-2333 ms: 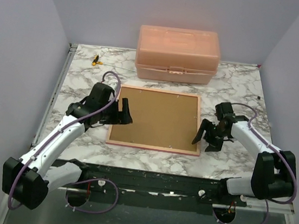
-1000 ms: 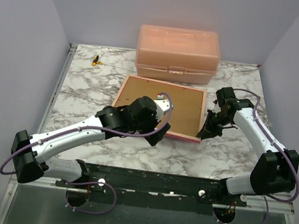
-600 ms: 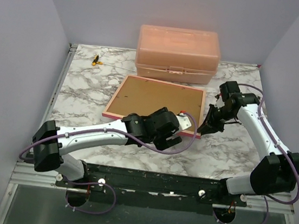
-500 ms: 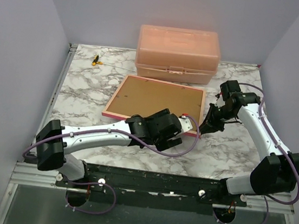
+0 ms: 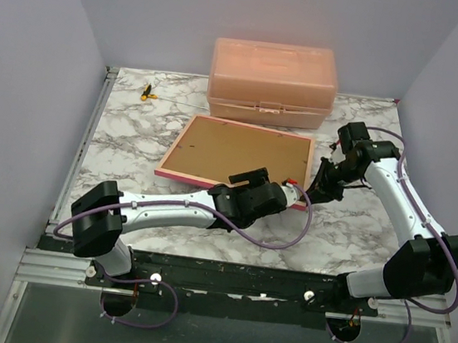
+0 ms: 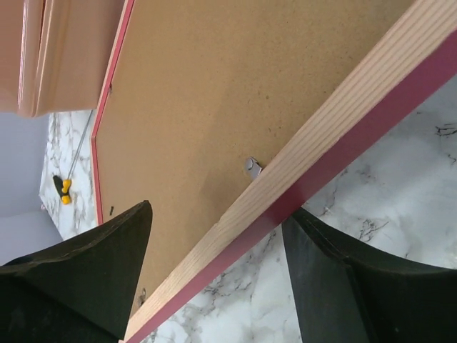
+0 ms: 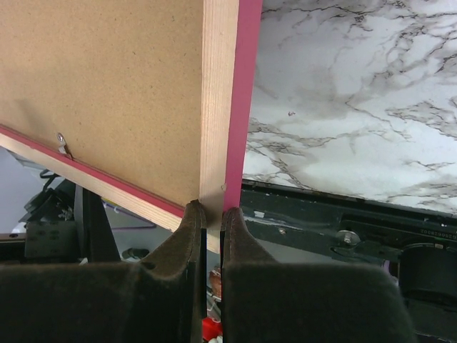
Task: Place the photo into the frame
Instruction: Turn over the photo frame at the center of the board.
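Note:
The frame (image 5: 251,127) lies back side up on the marble table, its brown backing board (image 5: 240,152) showing, right near corner raised. My right gripper (image 5: 316,191) is shut on the frame's rail (image 7: 221,107) at that corner, fingertips pinching wood and red edge (image 7: 213,207). My left gripper (image 5: 293,194) reaches along the near rail and stands open astride it (image 6: 218,211): one finger over the backing board (image 6: 214,86), the other against the red outer edge. The photo is out of view.
A salmon-pink lidded box (image 5: 271,83) stands just behind the frame. A small yellow-and-black screwdriver (image 5: 147,91) lies at the back left. Grey walls close in both sides. The black mounting rail (image 5: 225,271) runs along the near table edge.
The right gripper has closed on the frame's right near corner and tilted it up. The left arm has swung from the frame's left side across the front to that corner, its jaws narrowing.

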`<action>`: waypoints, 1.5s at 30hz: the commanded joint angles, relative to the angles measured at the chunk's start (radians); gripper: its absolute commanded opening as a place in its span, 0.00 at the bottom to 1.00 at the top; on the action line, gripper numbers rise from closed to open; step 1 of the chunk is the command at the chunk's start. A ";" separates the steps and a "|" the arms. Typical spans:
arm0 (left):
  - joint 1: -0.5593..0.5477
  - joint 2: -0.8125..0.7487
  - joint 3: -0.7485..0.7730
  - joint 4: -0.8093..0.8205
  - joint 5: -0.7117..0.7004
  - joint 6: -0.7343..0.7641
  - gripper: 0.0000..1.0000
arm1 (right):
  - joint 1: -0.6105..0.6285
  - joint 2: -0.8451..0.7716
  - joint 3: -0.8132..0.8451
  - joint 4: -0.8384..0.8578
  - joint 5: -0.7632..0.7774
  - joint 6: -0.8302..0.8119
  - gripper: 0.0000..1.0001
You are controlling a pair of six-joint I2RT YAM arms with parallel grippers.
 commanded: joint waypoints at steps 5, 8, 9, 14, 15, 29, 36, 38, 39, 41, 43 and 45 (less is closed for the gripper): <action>-0.007 0.020 -0.025 0.099 -0.105 0.073 0.56 | -0.001 -0.052 0.066 0.008 -0.123 -0.006 0.02; -0.007 -0.004 -0.042 0.118 -0.103 0.071 0.51 | -0.002 -0.068 0.094 0.021 -0.124 0.000 0.15; -0.007 -0.018 -0.049 0.129 -0.105 0.073 0.50 | -0.002 -0.073 0.104 0.028 -0.124 0.008 0.22; -0.007 -0.075 -0.072 0.151 -0.111 0.094 0.41 | -0.002 -0.086 0.167 0.058 -0.133 0.016 0.56; -0.007 -0.086 -0.072 0.147 -0.108 0.099 0.36 | -0.001 -0.093 0.178 0.070 -0.136 0.018 0.63; -0.018 -0.269 -0.004 -0.062 -0.068 0.050 0.21 | -0.001 -0.196 0.290 0.270 -0.122 -0.011 1.00; -0.018 -0.390 0.023 -0.167 0.018 0.024 0.18 | -0.002 -0.275 0.283 0.435 -0.162 -0.147 1.00; -0.017 -0.420 0.034 -0.194 0.053 0.013 0.17 | -0.003 -0.294 0.288 0.473 -0.176 -0.199 1.00; -0.018 -0.434 0.039 -0.207 0.068 0.004 0.16 | -0.001 -0.303 0.285 0.497 -0.191 -0.224 1.00; -0.018 -0.454 0.050 -0.229 0.108 -0.014 0.15 | -0.002 -0.329 0.272 0.553 -0.208 -0.253 1.00; -0.016 -0.463 0.057 -0.249 0.142 -0.028 0.11 | -0.002 -0.351 0.253 0.604 -0.221 -0.270 1.00; -0.016 -0.461 0.074 -0.282 0.158 -0.052 0.04 | -0.003 -0.366 0.233 0.637 -0.259 -0.299 1.00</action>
